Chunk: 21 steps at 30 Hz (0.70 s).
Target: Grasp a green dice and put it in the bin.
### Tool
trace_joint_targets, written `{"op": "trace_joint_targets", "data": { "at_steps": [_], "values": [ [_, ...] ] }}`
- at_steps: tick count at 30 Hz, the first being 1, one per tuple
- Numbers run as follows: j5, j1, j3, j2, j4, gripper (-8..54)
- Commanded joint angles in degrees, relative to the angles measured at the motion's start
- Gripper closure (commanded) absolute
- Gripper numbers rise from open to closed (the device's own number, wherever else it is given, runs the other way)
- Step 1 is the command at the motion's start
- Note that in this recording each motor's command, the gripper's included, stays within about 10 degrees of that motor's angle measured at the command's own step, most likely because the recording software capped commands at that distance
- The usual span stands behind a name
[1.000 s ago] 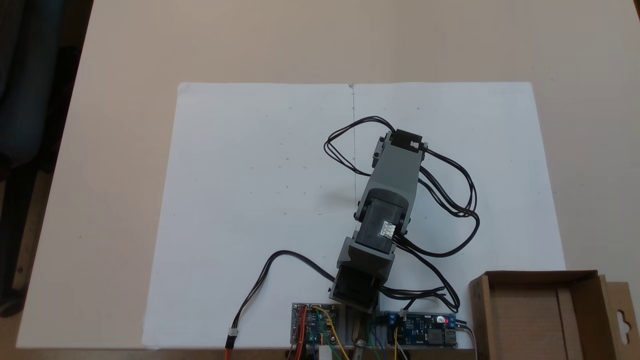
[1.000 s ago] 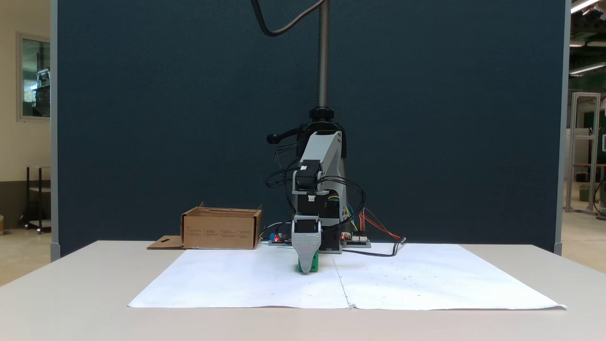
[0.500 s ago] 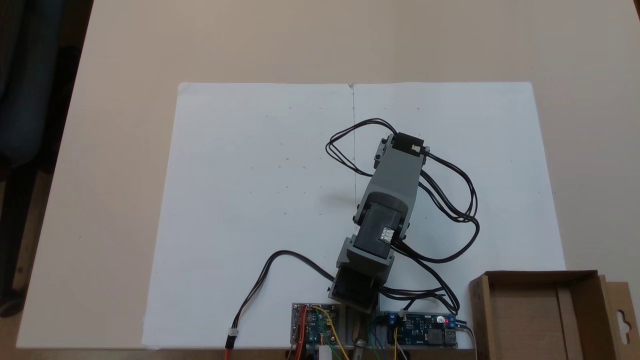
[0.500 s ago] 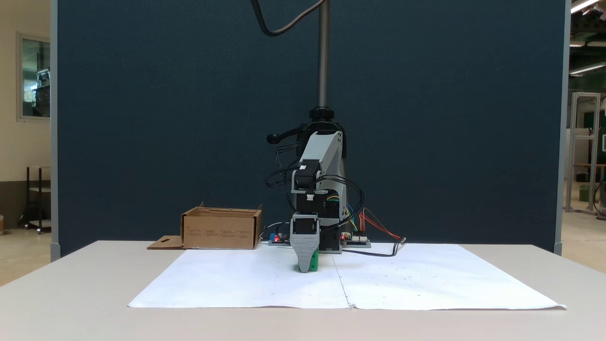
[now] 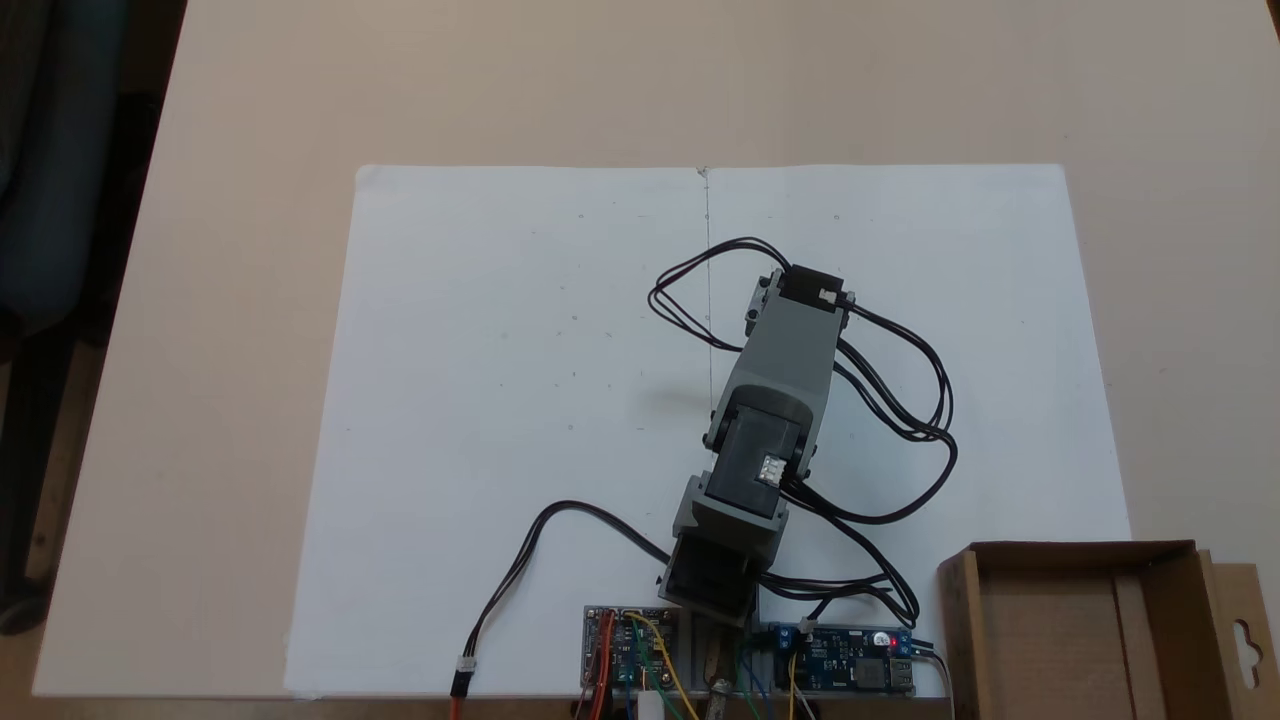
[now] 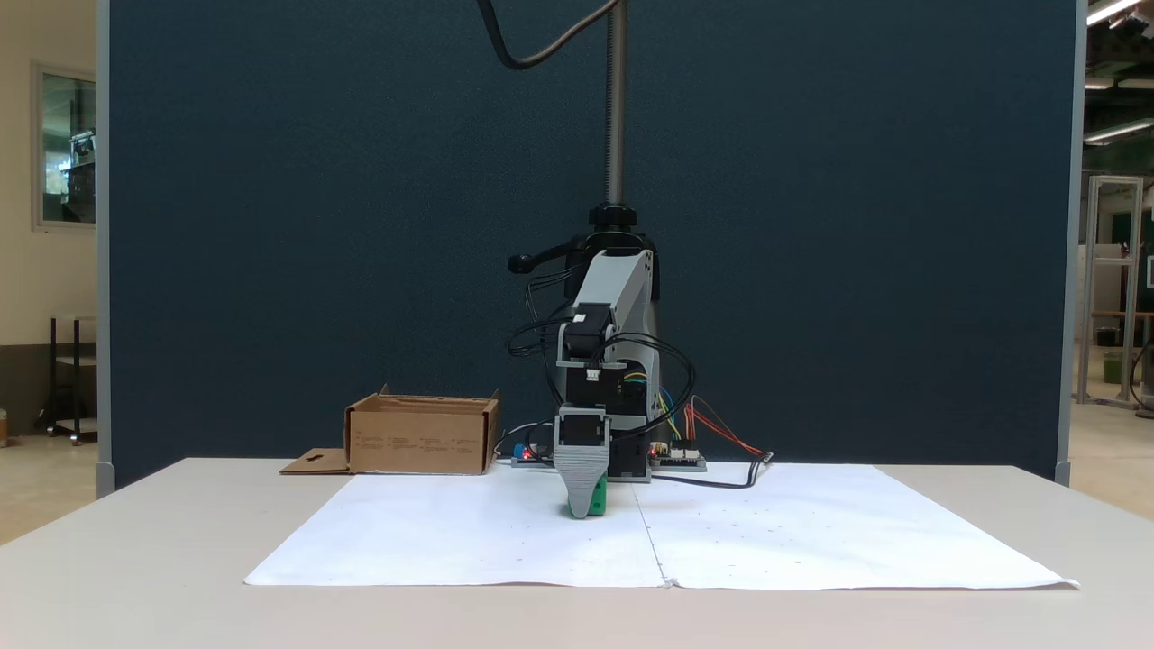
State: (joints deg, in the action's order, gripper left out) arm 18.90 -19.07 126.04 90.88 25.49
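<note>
The green dice (image 6: 599,496) rests on the white paper, a small bright green cube showing mostly to the right of the gripper's front finger. My gripper (image 6: 581,509) points straight down over it, tip close to the paper. Its broad grey front finger (image 6: 577,473) hides the other jaw, so its state is not visible. From above, the grey arm (image 5: 785,350) covers both gripper and dice. The bin, a shallow brown cardboard box, stands beside the arm's base, at the bottom right seen from above (image 5: 1080,548) and to the left seen from the front (image 6: 419,444).
A large white paper sheet (image 5: 500,400) covers the table's middle. Black cables (image 5: 900,400) loop to the right of the arm. Circuit boards (image 5: 630,645) sit by the base. The bin's flap (image 5: 1245,640) with a hang-hole lies flat. A metal pole (image 6: 616,99) rises behind the arm.
Seen from the front, the gripper has shifted slightly left and now covers more of the dice's left side. The dice stays on the paper.
</note>
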Motion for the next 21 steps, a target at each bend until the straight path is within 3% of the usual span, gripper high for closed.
{"op": "trace_joint_targets", "data": {
  "at_steps": [1,13,21],
  "values": [
    [-0.09,1.14,-1.67,1.93,-1.93,33.6],
    [-10.81,2.99,-26.63,2.20,30.30,33.6],
    [-12.30,1.14,-37.27,2.20,36.39,33.6]
  ]
}}
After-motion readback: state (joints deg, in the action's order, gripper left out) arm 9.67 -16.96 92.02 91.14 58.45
